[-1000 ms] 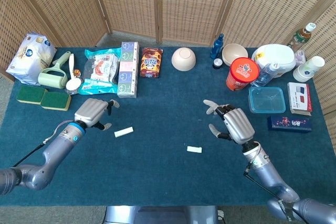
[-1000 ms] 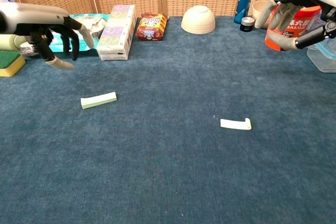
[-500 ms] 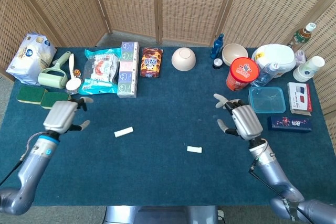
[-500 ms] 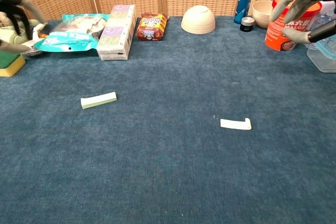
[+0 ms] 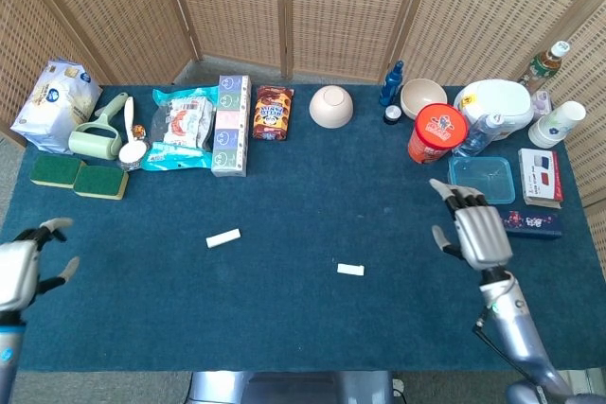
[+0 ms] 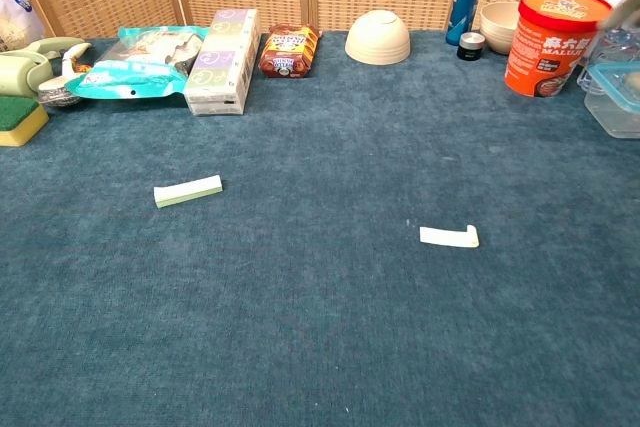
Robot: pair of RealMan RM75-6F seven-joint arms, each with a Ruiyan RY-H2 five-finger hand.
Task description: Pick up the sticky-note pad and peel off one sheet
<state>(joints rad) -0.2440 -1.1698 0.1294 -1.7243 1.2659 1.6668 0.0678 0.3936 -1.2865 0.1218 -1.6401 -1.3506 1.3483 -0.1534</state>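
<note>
My right hand [image 5: 478, 237] had a ribbed silver-grey back, pale fingers with dark joints, a green-lit wrist ring and a grey-blue forearm. My left hand [image 5: 17, 270] matched: silver-grey, pale-fingered.

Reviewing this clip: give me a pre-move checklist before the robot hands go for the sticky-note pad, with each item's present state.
1. Sticky-note pad lies flat on the table, unobstructed: ok.
2. Loose sheet lies apart from the pad: ok.
3. Left robot hand holds nothing, fingers apart: ok.
4. Right robot hand holds nothing, fingers apart: ok.
5. Either robot hand near the pad: not ok, both sit at the table edges.
6. Sheets left on the pad: cannot tell.
</note>
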